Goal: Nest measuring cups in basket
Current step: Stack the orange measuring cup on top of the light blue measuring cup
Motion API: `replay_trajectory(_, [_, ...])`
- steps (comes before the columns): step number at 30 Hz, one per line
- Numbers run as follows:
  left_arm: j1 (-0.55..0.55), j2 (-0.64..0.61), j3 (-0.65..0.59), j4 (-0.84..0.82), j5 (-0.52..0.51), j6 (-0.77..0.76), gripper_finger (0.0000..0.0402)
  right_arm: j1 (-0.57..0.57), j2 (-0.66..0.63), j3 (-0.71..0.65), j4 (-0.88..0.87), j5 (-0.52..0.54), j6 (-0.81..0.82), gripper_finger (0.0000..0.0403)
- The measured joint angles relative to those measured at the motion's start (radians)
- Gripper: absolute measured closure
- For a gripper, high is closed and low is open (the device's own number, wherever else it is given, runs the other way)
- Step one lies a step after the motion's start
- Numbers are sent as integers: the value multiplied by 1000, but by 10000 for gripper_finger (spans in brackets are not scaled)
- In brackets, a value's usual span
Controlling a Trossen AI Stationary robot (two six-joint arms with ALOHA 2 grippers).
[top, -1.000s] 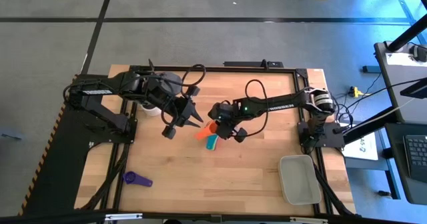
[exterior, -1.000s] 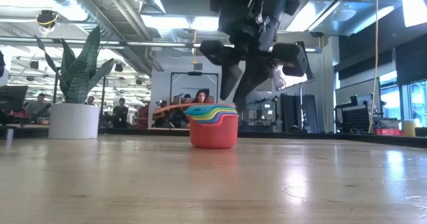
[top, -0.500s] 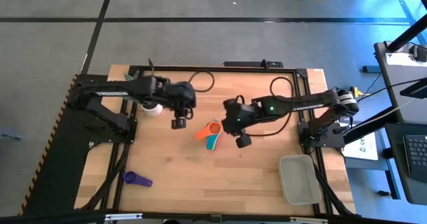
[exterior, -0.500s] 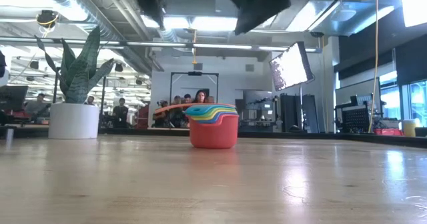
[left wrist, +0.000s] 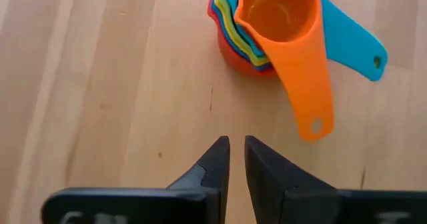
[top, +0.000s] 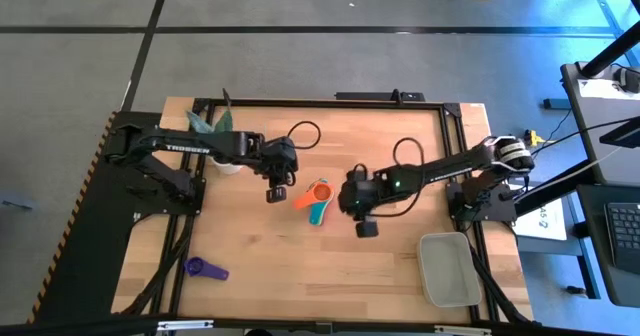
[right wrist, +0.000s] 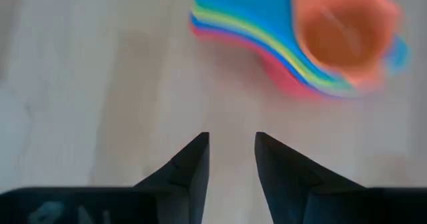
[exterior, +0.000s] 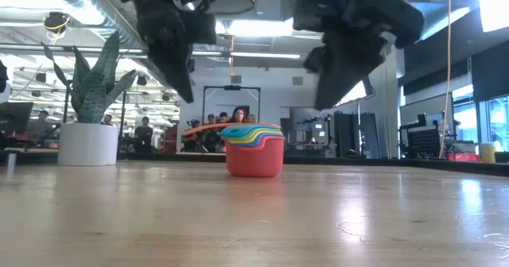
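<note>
A nested stack of measuring cups (top: pixel 318 198) stands on the wooden table, with red outermost (exterior: pixel 254 162) and orange innermost (left wrist: pixel 270 14). The orange handle (left wrist: pixel 308 84) and the teal handle (left wrist: pixel 353 41) stick out sideways. A single purple cup (top: pixel 205 269) lies near the table's front left. The basket (top: pixel 450 268) sits at the front right. My left gripper (left wrist: pixel 237 151) hovers just left of the stack, its fingers a narrow slit apart. My right gripper (right wrist: pixel 231 147) hovers just right of the stack, open. Both are empty and point steeply down.
A white plant pot (exterior: pixel 87 144) with a tall green plant stands at the table's far left, behind my left arm. Bare wood lies between the stack and the basket. People sit in the room beyond the table.
My left gripper has come down toward the table and turned, ending close on the stack's left. My right gripper has drawn back from over the cups toward the right and near side and rolled about its own line. The stack has stayed where it was.
</note>
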Motion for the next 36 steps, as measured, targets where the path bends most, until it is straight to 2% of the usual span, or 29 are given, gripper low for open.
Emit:
replay_trajectory(8, [-37,54,-119,135,76,-61,383,8,107,-12,57,-24,-7,279])
replay_trajectory(16, [-57,116,-118,211,70,-80,400,7,196,12,154,-64,-29,279])
replay_trajectory(24, [-57,145,-118,234,63,-84,391,-14,290,97,172,-74,-83,279])
replay_trajectory(36, [-92,144,-118,360,97,-122,397,-37,303,109,234,-73,-104,279])
